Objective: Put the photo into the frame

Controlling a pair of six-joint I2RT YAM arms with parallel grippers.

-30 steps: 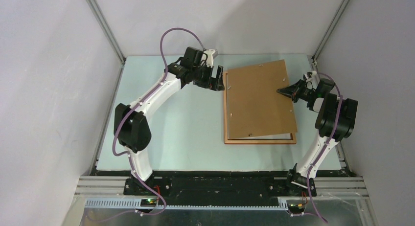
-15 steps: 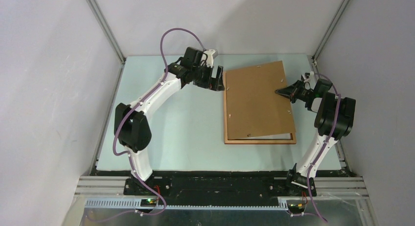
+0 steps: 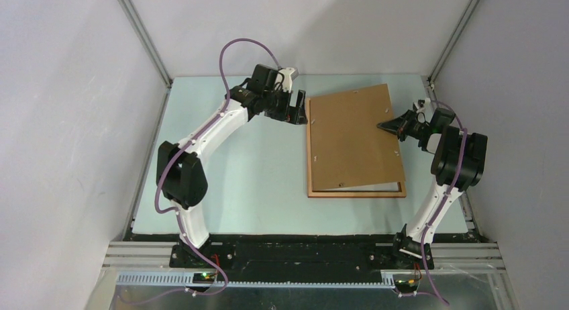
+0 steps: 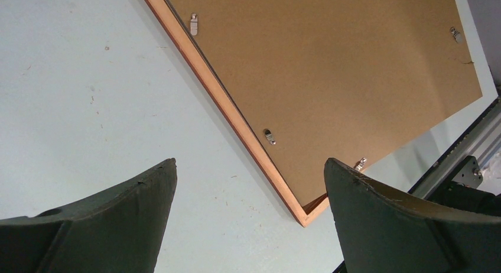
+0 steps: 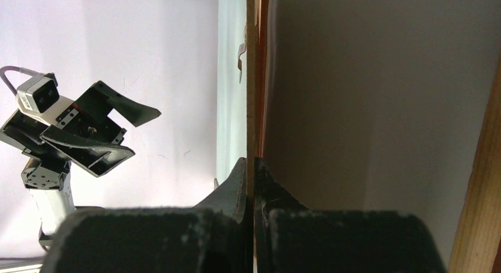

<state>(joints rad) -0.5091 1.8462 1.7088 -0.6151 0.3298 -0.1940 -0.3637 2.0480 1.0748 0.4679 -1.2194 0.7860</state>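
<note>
The orange-brown wooden frame (image 3: 309, 156) lies flat on the table, right of centre. A brown backing board (image 3: 352, 139) rests slanted over it, with its right edge lifted. My right gripper (image 3: 384, 127) is shut on that edge, and in the right wrist view the fingers (image 5: 239, 184) pinch the thin board (image 5: 250, 78). The photo is hidden under the board. A thin white strip (image 3: 376, 186) shows inside the frame's near rail, and I cannot tell what it is. My left gripper (image 3: 295, 112) hangs open and holds nothing beside the frame's far left corner (image 4: 236, 116).
Small metal turn clips (image 4: 269, 136) sit near the backing board's edges. Grey enclosure walls and aluminium posts (image 3: 144, 38) close in the pale table (image 3: 241, 176) on three sides. A metal rail (image 4: 472, 149) runs along the table's near edge.
The right gripper has shifted the lifted board slightly to the left over the frame. The left arm has not moved.
</note>
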